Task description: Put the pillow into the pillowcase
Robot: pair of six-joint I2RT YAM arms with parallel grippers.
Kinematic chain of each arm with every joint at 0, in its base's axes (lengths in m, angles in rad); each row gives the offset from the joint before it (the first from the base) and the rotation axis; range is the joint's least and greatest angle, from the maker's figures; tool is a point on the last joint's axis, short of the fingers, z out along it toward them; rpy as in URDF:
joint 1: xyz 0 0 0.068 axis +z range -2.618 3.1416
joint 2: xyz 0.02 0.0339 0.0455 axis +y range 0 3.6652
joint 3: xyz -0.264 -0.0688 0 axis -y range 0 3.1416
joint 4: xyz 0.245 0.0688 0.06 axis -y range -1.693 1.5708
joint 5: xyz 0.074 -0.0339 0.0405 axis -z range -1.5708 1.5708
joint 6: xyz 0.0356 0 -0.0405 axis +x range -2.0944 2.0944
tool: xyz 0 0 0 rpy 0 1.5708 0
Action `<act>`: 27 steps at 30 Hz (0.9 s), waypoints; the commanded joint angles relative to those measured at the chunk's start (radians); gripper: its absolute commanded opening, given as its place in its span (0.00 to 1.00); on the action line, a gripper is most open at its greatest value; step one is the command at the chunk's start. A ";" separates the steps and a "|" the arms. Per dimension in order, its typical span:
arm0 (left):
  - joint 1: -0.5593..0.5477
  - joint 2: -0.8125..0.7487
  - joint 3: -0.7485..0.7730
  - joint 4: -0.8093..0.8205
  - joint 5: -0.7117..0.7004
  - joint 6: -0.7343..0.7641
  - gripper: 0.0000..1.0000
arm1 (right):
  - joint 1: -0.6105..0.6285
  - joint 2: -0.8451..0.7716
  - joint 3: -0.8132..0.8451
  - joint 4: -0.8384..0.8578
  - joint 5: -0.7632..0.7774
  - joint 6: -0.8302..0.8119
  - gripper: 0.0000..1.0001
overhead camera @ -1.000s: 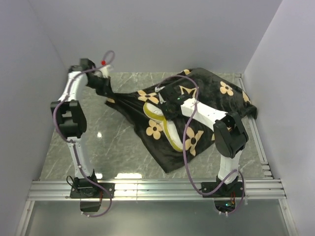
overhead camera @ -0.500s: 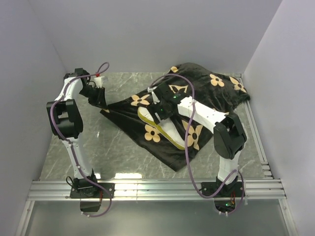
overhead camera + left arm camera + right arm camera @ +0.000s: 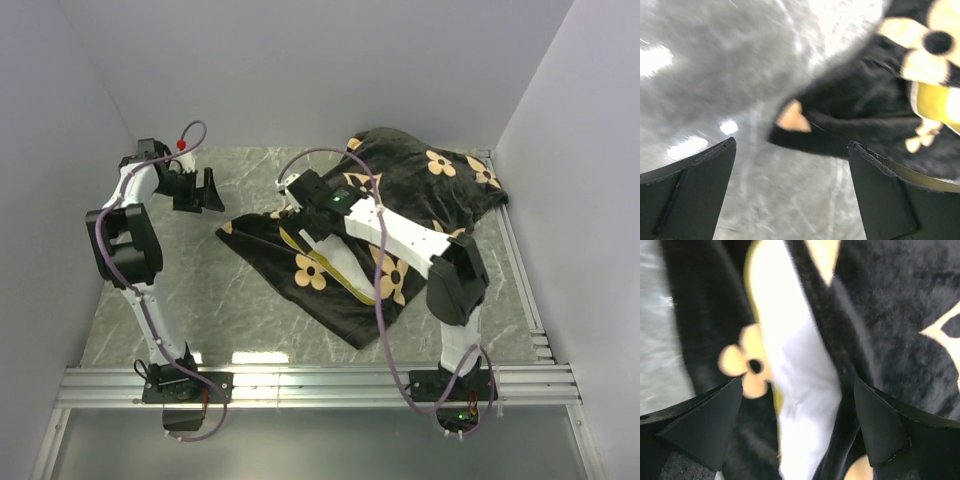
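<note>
Top view first: my left claw [image 3: 199, 191] hangs spread and empty over the table [image 3: 190, 290], just left of the pillowcase [image 3: 430, 190] and apart from its corner. The left wrist camera gives what the top view cannot: that black corner up close, a tan patch on it, lying flat on the marble, with a sliver of yellow far right. My right claw [image 3: 797, 385] is spread wide too, pinching nothing. Its camera looks down on the pillow [image 3: 787, 345], a white strip with a yellow edge, black fabric on both sides. I cannot tell whether the fingertips touch. From above only a narrow curved slice of pillow shows, the rest covered. My right arm [image 3: 400, 232] crosses the pillowcase and hides part of the opening.
</note>
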 commanded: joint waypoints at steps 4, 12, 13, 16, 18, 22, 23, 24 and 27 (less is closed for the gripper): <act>0.000 -0.230 -0.167 0.077 0.120 -0.053 0.99 | -0.003 0.173 0.028 0.043 0.105 -0.076 1.00; -0.003 -0.540 -0.618 0.362 0.108 -0.203 0.99 | -0.018 0.403 0.143 -0.026 0.016 -0.075 0.66; -0.009 -0.630 -0.717 0.408 0.085 -0.220 0.99 | -0.029 0.415 0.171 -0.061 -0.027 -0.058 0.29; -0.032 -0.765 -0.813 0.487 0.024 -0.280 0.99 | -0.059 0.412 0.309 -0.128 -0.132 0.048 0.00; -0.068 -0.804 -0.855 0.513 -0.036 -0.322 0.99 | -0.075 0.380 0.392 -0.147 -0.312 0.139 0.00; -0.092 -0.868 -0.931 0.640 -0.108 -0.492 0.99 | -0.096 0.319 0.429 -0.054 -0.563 0.284 0.00; -0.094 -0.884 -0.956 0.683 -0.104 -0.560 0.99 | -0.105 0.285 0.412 -0.014 -0.661 0.318 0.00; -0.098 -0.899 -0.977 0.724 -0.107 -0.592 0.99 | -0.127 0.271 0.392 0.028 -0.699 0.389 0.00; -0.141 -0.915 -1.020 0.843 -0.119 -0.672 0.99 | -0.155 0.234 0.334 0.141 -0.801 0.479 0.00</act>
